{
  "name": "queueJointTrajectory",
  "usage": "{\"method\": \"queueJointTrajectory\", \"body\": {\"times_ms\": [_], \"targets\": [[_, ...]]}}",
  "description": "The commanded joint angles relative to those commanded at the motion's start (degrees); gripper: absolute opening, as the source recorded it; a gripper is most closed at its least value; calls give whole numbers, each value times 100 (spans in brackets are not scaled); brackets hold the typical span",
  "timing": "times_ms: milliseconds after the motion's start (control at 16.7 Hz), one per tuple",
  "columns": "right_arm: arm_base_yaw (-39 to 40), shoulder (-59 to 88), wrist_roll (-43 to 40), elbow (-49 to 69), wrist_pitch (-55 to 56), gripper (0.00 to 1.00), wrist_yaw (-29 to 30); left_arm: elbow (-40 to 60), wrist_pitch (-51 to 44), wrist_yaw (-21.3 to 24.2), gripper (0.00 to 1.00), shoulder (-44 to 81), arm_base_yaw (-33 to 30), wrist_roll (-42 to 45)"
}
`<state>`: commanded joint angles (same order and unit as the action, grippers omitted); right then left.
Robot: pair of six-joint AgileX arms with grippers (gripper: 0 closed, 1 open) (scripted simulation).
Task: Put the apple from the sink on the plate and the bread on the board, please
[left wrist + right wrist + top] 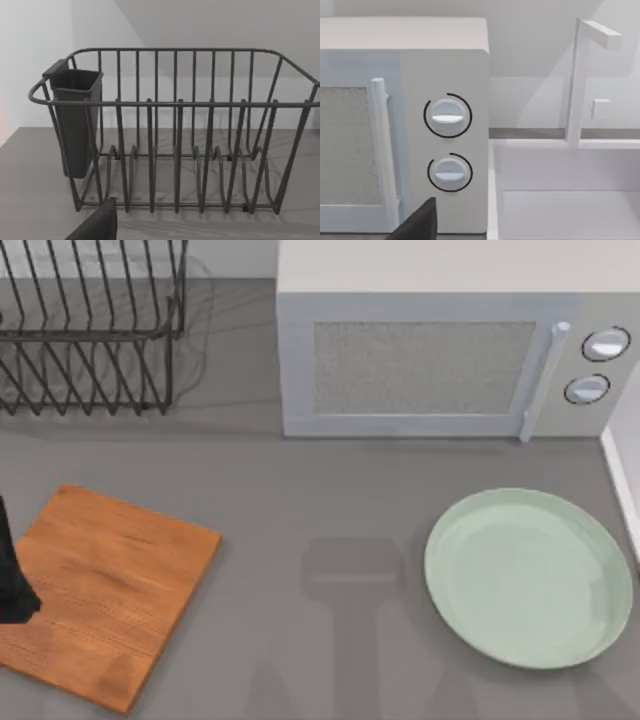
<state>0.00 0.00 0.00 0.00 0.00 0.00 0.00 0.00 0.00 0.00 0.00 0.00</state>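
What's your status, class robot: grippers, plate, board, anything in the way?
Left arm at the board's left edge. Plate bare, right of table. Board bare, left of table. Dish rack and microwave stand behind, off the path.

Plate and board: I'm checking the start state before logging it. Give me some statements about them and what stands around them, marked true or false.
1. The plate is bare. True.
2. The bread lies on the board. False: the board carries no food.
3. The microwave door is shut. True.
4. The dish rack holds plates. False: its slots are free.
5. The board lies at the table's right. False: it lies at the left.
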Motion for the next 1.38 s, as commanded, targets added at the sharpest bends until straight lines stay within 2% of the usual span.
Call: {"method": "queueJointTrajectory", "body": {"times_ms": [660, 840, 1080, 1380], "targets": [[0, 0, 0, 0, 0, 100, 0, 0, 0, 0, 100, 0, 0, 0], [-78, 355, -75, 337, -222, 100, 1, 0, 0, 0, 100, 0, 0, 0], [-341, 1673, -324, 1461, -966, 100, 2, 0, 0, 0, 100, 0, 0, 0], [-824, 4365, -784, 3544, -2337, 100, 5, 0, 0, 0, 100, 0, 0, 0]]}}
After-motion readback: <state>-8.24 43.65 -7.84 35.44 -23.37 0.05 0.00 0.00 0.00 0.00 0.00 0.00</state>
